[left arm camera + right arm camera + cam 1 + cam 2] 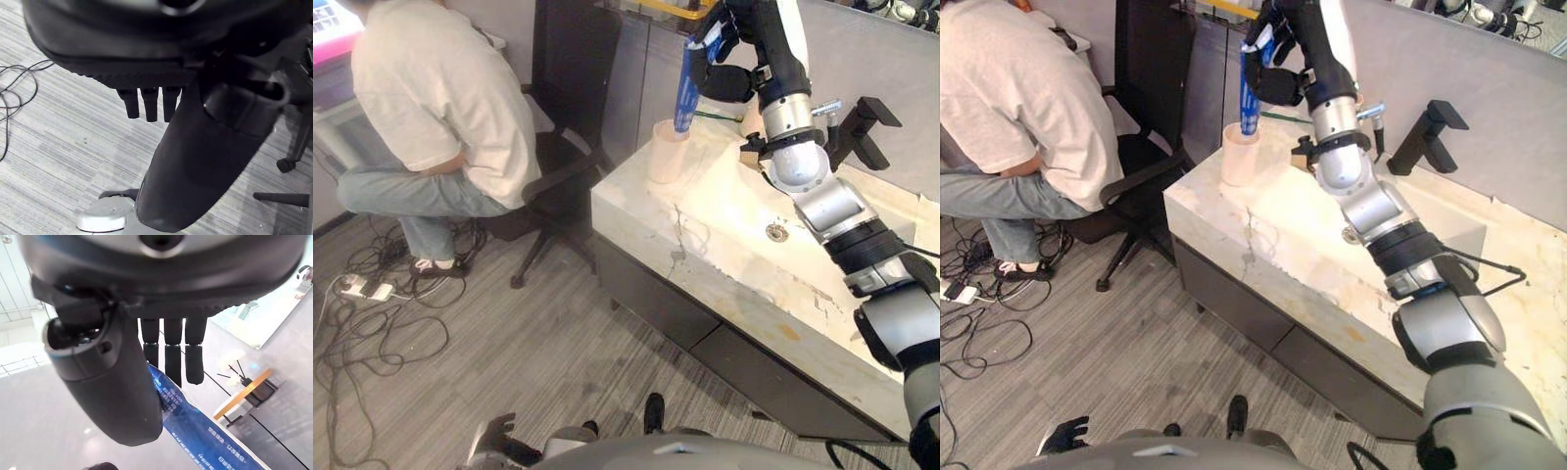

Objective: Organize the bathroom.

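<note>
A blue toothpaste tube [684, 94] stands upright with its lower end inside a pale beige cup [668, 153] at the far left corner of the marble sink counter [705, 257]. My right hand [717, 61] reaches across the counter and is shut on the top of the tube. In the right wrist view the tube [195, 426] lies pinched between the thumb [112, 382] and the fingers [172, 352]. My left hand [490, 437] hangs low over the floor by my side, its fingers [149, 103] relaxed and holding nothing.
A black faucet [855, 130] stands behind the basin with its drain [776, 232]. A thin green item [717, 117] lies behind the cup. A person [431, 98] sits on a black office chair [563, 147] left of the counter. Cables and a power strip [364, 287] lie on the floor.
</note>
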